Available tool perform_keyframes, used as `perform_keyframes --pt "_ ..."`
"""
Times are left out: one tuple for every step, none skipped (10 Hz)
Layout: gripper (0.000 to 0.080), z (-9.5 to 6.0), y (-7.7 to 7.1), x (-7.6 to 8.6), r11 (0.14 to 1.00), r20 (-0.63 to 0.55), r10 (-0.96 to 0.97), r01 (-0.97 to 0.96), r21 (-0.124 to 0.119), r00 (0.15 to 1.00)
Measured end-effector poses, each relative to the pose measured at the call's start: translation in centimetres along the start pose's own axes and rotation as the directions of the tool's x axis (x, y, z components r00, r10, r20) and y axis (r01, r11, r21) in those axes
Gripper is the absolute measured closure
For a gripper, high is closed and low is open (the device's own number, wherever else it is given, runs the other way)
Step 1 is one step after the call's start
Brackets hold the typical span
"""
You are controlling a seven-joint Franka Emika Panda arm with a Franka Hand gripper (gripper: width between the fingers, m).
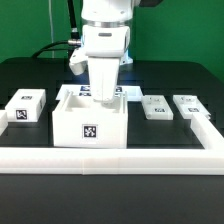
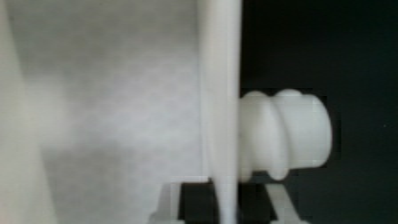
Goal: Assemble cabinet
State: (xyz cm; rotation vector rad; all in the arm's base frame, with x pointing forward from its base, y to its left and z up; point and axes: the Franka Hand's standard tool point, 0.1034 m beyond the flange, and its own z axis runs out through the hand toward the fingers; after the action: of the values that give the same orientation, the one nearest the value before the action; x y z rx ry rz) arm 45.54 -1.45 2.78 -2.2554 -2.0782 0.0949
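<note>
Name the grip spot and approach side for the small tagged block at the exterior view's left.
From above, probably: hand across the small white tagged plastic block's side faces. It lies flat, top unobstructed, clear of the large white cabinet box.

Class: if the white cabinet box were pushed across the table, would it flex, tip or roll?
The cabinet probably stays stiff: thin but straight walls. Its flat, wide base suggests sliding, not rolling or tipping. Hollow, so likely light.
</note>
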Motion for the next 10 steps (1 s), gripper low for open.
perform_keyframes --pt "0.0759 0.0 0.0 0.0 1.0 0.0 0.0 0.0 0.0 1.0" --pt "0.0759 0.0 0.0 0.0 1.0 0.0 0.0 0.0 0.0 1.0" --pt "0.0759 0.0 0.0 0.0 1.0 0.0 0.0 0.0 0.0 1.0" --pt "0.0759 0.0 0.0 0.0 1.0 0.0 0.0 0.0 0.0 1.0" --pt "0.0759 0.0 0.0 0.0 1.0 0.0 0.0 0.0 0.0 1.0" --pt "0.0758 0.0 0.1 0.0 1.0 0.0 -0.002 0.002 0.0 1.0" --pt "0.0758 -0.2 0.7 0.0 1.0 0.0 -0.003 0.003 -0.007 1.0" --pt "0.0758 -0.3 1.6 0.1 1.0 -0.002 -0.006 0.006 -0.016 1.0" --pt "0.0758 -0.2 2.5 0.5 1.0 -0.005 -0.011 0.011 -0.023 1.0" --pt "0.0758 -0.2 3.2 0.9 0.999 -0.009 -0.014 0.014 -0.032 1.0"
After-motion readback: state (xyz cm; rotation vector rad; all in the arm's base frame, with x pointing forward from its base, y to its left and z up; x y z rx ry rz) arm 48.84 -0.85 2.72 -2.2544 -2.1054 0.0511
